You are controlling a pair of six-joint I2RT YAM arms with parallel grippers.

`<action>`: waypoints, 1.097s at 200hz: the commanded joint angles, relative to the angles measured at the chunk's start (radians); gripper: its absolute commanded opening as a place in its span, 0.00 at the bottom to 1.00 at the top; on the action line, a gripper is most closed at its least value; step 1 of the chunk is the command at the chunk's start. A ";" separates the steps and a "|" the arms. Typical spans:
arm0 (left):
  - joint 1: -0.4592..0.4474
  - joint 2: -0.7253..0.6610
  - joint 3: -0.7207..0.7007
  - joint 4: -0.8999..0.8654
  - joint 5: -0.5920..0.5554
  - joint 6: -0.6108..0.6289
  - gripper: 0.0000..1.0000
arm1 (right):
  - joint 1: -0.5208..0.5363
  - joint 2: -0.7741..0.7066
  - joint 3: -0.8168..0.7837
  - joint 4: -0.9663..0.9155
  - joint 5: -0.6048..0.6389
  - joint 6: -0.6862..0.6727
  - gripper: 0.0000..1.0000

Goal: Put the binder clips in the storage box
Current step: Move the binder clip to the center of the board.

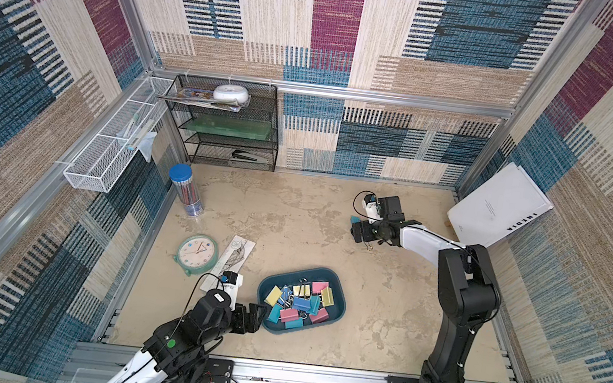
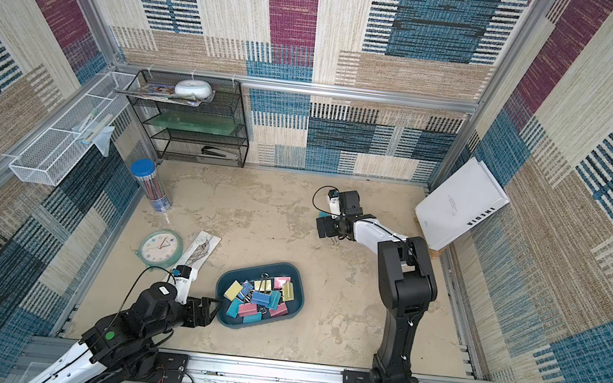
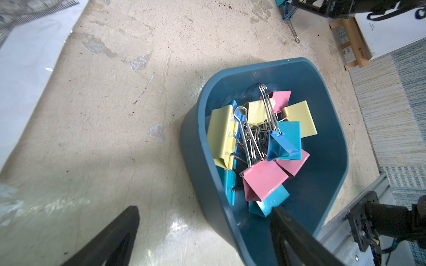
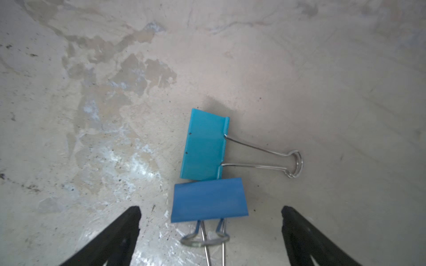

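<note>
Now the worn, blotchy tan table (image 1: 293, 215) carries the storage box (image 1: 306, 270), smooth dark teal plastic with round corners, near the middle of its front edge. Most binder clips (image 1: 300, 302) lie piled inside, folded painted metal with shiny wire loops. The left gripper (image 3: 205, 209) is wide and empty at the box's left end. Nearer the far edge, right of the middle, the right gripper (image 4: 210, 210) hangs wide and empty over two clips. The dark blue clip (image 4: 208, 199) sits between its fingers, long side crosswise, handles pointing to the front. The teal clip (image 4: 202, 145) touches it just beyond.

In both top views the right arm (image 1: 412, 234) hides the loose binder clips (image 1: 354, 219), seemingly all but one teal corner.
</note>
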 commanded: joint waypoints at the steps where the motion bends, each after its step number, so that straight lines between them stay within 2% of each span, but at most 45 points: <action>1: 0.001 0.002 0.002 0.012 -0.011 0.000 0.92 | 0.000 -0.040 0.039 -0.028 -0.056 0.018 0.99; 16: 0.001 0.002 0.002 0.011 -0.011 0.000 0.92 | -0.002 -0.044 0.089 -0.077 -0.054 0.021 0.98; 31: 0.000 0.002 0.003 0.012 -0.011 0.000 0.92 | -0.011 -0.031 0.130 -0.105 -0.065 0.035 0.86; 47: 0.001 0.002 0.003 0.010 -0.011 0.001 0.92 | -0.020 0.011 0.187 -0.147 -0.094 0.051 0.57; 56: 0.001 0.002 0.003 0.010 -0.011 0.000 0.92 | -0.022 0.039 0.217 -0.174 -0.113 0.051 0.35; 68: 0.001 0.002 0.004 0.010 -0.011 0.001 0.92 | -0.022 0.070 0.240 -0.197 -0.114 0.057 0.11; 76: 0.001 0.000 0.003 0.010 -0.011 0.001 0.92 | -0.025 0.076 0.236 -0.189 -0.113 0.064 0.04; 114: 0.001 0.001 0.003 0.011 -0.009 0.001 0.92 | -0.039 0.087 0.201 -0.159 -0.158 0.085 0.00; 159: 0.001 0.001 0.002 0.011 -0.008 0.003 0.92 | -0.041 0.036 0.126 -0.152 -0.170 0.087 0.00; 193: 0.001 -0.001 0.003 0.012 -0.007 0.002 0.92 | -0.041 -0.074 -0.027 -0.095 -0.154 0.116 0.00; 219: 0.001 0.001 0.002 0.014 -0.006 0.003 0.92 | -0.038 -0.140 -0.127 -0.072 -0.216 0.109 0.00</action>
